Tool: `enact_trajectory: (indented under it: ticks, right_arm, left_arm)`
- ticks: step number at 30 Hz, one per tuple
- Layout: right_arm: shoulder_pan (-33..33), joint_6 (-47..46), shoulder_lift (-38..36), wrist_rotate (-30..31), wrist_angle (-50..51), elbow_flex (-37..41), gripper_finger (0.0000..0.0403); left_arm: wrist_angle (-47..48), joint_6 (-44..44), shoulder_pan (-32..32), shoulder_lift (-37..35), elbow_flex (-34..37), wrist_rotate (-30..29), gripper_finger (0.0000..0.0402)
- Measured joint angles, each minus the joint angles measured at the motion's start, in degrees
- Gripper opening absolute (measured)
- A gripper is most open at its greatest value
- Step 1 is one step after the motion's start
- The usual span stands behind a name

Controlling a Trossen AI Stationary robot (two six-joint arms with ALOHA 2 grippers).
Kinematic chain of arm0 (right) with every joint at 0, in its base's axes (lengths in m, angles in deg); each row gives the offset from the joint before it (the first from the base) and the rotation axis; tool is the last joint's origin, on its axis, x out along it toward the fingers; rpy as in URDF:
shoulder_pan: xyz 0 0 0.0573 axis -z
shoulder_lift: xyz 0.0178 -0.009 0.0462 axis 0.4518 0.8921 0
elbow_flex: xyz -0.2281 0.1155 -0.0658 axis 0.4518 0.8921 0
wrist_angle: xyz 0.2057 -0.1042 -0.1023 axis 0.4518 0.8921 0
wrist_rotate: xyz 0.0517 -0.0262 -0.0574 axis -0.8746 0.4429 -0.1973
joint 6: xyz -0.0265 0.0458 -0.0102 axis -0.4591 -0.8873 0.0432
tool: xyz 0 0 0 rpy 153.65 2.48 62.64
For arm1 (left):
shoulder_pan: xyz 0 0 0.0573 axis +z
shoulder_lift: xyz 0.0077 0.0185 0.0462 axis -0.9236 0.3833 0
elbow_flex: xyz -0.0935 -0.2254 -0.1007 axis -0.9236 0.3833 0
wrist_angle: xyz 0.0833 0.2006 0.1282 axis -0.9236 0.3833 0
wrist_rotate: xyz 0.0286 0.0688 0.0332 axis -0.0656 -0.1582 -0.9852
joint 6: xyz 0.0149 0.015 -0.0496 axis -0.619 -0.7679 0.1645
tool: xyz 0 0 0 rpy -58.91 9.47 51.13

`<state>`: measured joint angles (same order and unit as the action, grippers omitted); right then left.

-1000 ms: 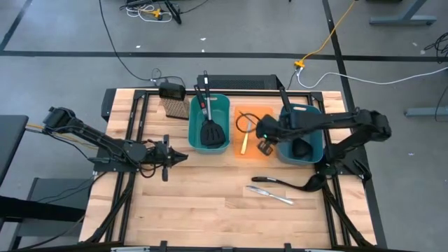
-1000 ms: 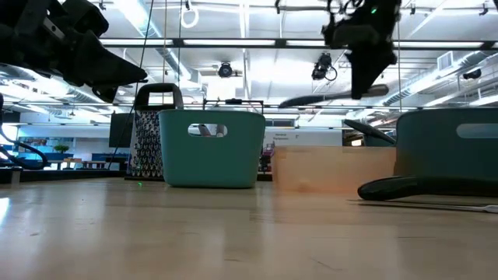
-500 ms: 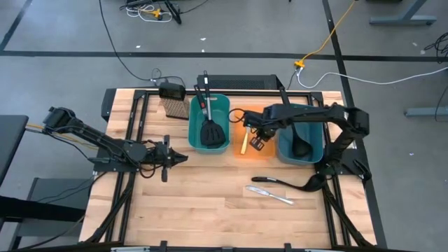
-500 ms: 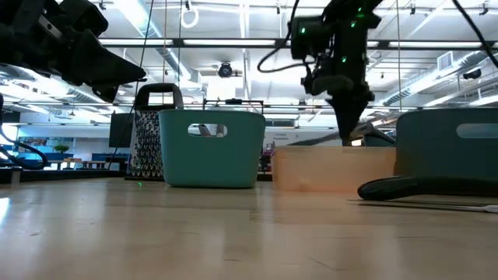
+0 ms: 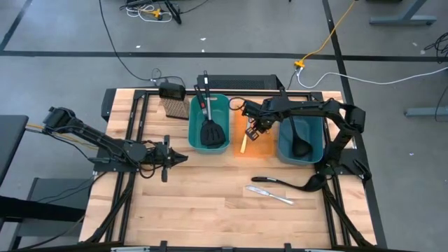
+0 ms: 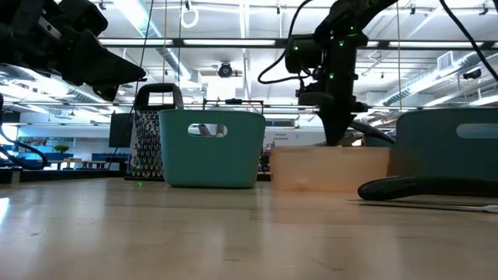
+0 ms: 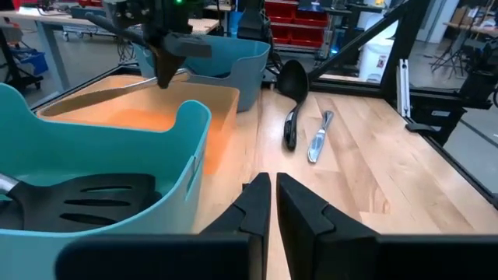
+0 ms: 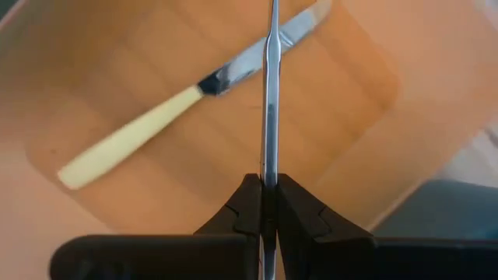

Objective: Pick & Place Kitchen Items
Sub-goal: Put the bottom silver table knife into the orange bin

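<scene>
Right gripper [image 8: 264,204] is pinched tight on a slim silver table knife [image 8: 269,93], held blade-out over the orange bin [image 5: 264,150], which sits just right of centre between the two teal bins at about the table's twelve o'clock. Directly under the held knife, the yellow-handled knife [image 8: 132,132] lies across the bin floor. The likely trouble is the release: the grip is on a thin edge, so the knife may twist or slip early, and if let go from this height it could strike the knife below and bounce, or tip over the bin's wall. Left gripper [image 7: 266,204] waits at nine o'clock with its fingers nearly together and nothing between them. Toward four o'clock, another table knife [image 5: 269,194] and a long black ladle [image 5: 290,183] lie on the wood, not yet sorted. Compared with a second ago, the right arm has swung from the right teal bin [image 5: 316,150] leftward to over the middle of the orange bin; the left arm is unchanged.
</scene>
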<state>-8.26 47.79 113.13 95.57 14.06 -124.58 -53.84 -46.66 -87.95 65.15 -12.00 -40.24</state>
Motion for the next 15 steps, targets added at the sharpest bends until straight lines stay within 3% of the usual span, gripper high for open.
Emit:
enact_trajectory:
  ticks: [15]
  right_arm:
    - [-2.5, -3.3, 7.2, 1.3, -4.5, 0.0, 0.0025]
  left_arm:
    - [0.0, 0.2, 0.0, 0.0, 0.0, 1.5, 0.0030]
